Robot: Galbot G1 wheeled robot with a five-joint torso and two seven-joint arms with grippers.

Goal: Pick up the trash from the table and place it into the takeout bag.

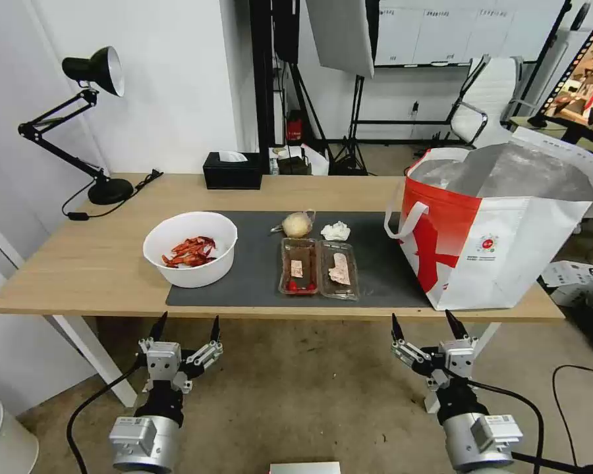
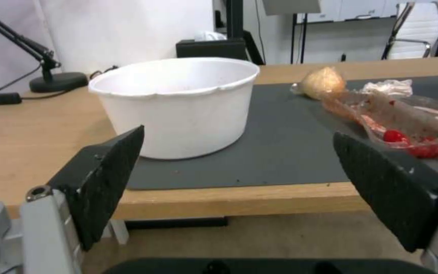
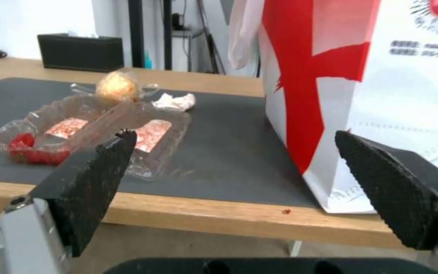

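We held our left hand in front of the counter's front edge, ahead of the bowl, its fingers spread wide and empty. Our right hand hung likewise in front of the front edge, near the bag's front corner, also spread and gripping nothing.

On the counter, the white bowl of red shells sat on the mat's left end, near the front edge. The clear hinged tray lay opened flat mid-mat, its two halves side by side and each half running front to back, with red scraps at the front end of the left half. Behind it rested the wrapped tan ball and, just beside that, the crumpled tissue, both towards the mat's back edge. The takeout bag stood upright at the right end, mouth open upward, its base close to the front edge.

We judged the risks so: the flimsy tray could fold or spill its scraps if pinched on one half; the bowl could tip shells when lifted by its rim; and a nudge at the bag's wall might collapse its mouth or push it off the front edge.
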